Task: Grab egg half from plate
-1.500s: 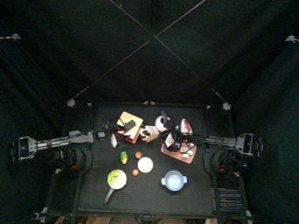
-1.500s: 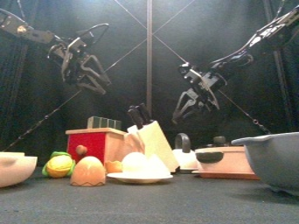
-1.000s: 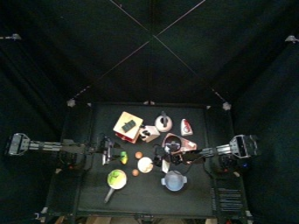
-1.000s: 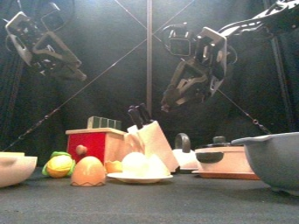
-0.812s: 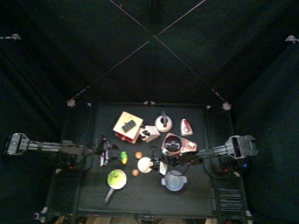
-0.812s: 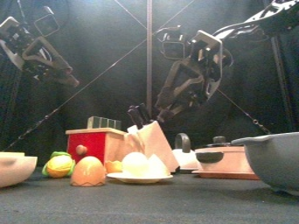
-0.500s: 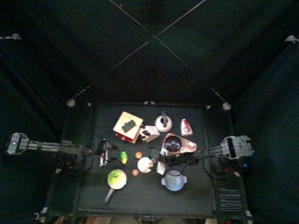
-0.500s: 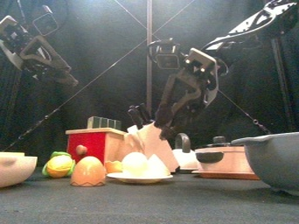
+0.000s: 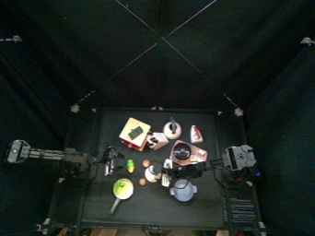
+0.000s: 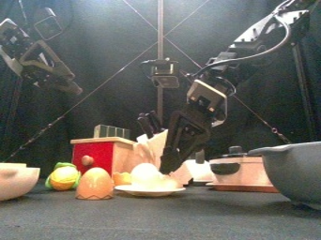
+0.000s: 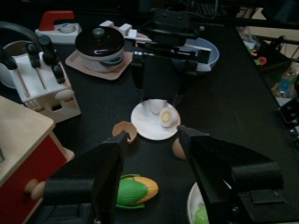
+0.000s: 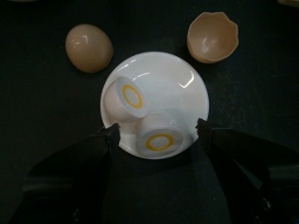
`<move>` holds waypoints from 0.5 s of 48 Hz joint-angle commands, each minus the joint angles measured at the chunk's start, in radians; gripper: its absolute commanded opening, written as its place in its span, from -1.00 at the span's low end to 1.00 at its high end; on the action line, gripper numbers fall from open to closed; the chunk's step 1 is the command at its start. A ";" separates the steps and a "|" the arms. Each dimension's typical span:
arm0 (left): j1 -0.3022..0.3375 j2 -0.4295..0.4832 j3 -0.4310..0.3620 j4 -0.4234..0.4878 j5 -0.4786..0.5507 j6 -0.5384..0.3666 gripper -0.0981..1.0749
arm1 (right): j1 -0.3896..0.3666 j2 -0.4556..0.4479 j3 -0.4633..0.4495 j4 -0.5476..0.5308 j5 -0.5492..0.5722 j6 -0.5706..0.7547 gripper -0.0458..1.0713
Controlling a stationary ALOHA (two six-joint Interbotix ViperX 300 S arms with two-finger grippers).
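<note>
1. The right gripper (image 12: 149, 144) hangs over the small white round plate (image 12: 176, 92) near the black worktop's (image 11: 251, 96) middle, jaws spread wide.
2. Two yolk-centred boiled egg halves (image 12: 128, 99) lie on the plate.
3. The left gripper (image 11: 149, 157) hovers with jaws apart, empty.

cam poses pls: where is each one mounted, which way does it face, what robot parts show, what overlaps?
Top: overhead, straight down; table, both arms.
Front: table height, level; right gripper descending over the plate, left arm raised.
Left wrist: on left arm, looks across table; own fingers, right arm above plate.
Right wrist: looks down on plate with two egg halves; own fingers open.
Shared: both wrist views show plate and egg.
</note>
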 commanded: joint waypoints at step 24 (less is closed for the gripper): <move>-0.003 0.002 -0.012 -0.003 -0.008 0.002 0.63 | -0.009 0.012 -0.037 -0.008 0.012 0.000 0.67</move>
